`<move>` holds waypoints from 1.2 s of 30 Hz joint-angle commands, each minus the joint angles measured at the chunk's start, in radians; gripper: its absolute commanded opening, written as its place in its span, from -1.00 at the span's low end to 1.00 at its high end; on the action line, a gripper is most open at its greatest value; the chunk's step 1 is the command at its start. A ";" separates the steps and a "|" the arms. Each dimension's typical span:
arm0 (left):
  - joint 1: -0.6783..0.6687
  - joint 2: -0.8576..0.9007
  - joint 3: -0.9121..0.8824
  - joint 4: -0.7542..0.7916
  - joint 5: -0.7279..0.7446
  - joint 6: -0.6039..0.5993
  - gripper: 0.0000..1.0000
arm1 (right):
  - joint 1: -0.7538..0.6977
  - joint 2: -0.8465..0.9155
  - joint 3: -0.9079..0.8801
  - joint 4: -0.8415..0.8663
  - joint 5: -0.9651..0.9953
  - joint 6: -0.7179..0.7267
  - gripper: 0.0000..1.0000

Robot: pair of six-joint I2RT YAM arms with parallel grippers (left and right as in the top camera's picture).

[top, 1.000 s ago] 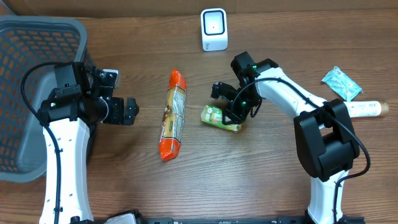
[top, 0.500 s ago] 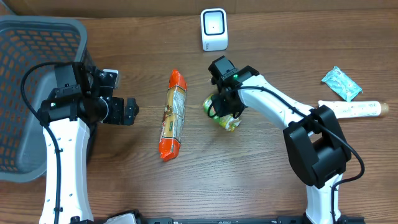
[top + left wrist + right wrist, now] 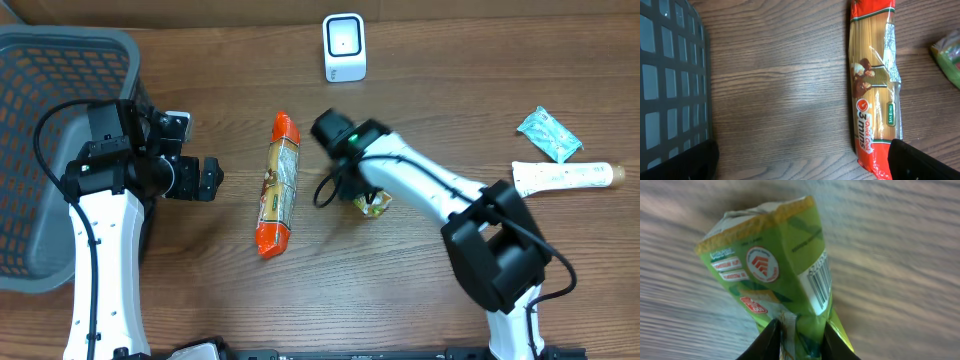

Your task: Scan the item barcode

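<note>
My right gripper (image 3: 800, 341) is shut on a green snack packet (image 3: 775, 270), pinching its lower end, and the packet's barcode (image 3: 819, 281) faces the wrist camera. From above, the packet (image 3: 373, 204) shows just below the right gripper (image 3: 355, 190), right of table centre. A white scanner (image 3: 344, 47) stands at the back centre. The left gripper (image 3: 210, 180) hangs open left of a long orange pasta packet (image 3: 278, 185). In the left wrist view the pasta packet (image 3: 874, 85) lies by the right fingertip (image 3: 920, 165), with nothing between the jaws of the left gripper (image 3: 800, 165).
A grey mesh basket (image 3: 40, 150) fills the far left, and its wall (image 3: 670, 75) shows in the left wrist view. A teal packet (image 3: 548, 133) and a white tube (image 3: 560, 176) lie at the right edge.
The right arm has swung left and turned, carrying the green packet with it, and its jaws have closed tighter. The left arm has not moved.
</note>
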 commanded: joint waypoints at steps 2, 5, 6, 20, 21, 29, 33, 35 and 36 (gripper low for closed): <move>-0.002 0.006 0.017 0.000 0.008 0.019 0.99 | 0.137 0.011 -0.010 -0.063 0.333 0.125 -0.25; -0.002 0.006 0.017 0.000 0.008 0.019 0.99 | 0.214 0.011 -0.010 -0.076 0.423 0.130 0.09; -0.002 0.006 0.017 0.000 0.008 0.019 0.99 | 0.230 0.011 -0.010 -0.075 0.436 0.130 0.33; -0.002 0.006 0.017 0.000 0.008 0.019 0.99 | 0.065 -0.045 -0.009 -0.026 0.109 0.010 1.00; -0.002 0.006 0.017 0.000 0.008 0.019 0.99 | 0.035 -0.045 -0.009 -0.029 0.039 -0.044 1.00; -0.002 0.006 0.017 0.000 0.008 0.019 0.99 | -0.252 -0.041 -0.019 -0.060 -0.679 -0.376 0.92; -0.002 0.006 0.017 0.000 0.008 0.019 0.99 | -0.323 -0.038 -0.080 -0.075 -0.785 -0.459 0.86; -0.002 0.006 0.017 0.000 0.008 0.019 1.00 | -0.350 -0.037 -0.140 -0.064 -0.800 -0.459 0.85; -0.002 0.006 0.017 0.000 0.008 0.019 0.99 | -0.356 -0.037 -0.166 -0.050 -0.821 -0.459 0.83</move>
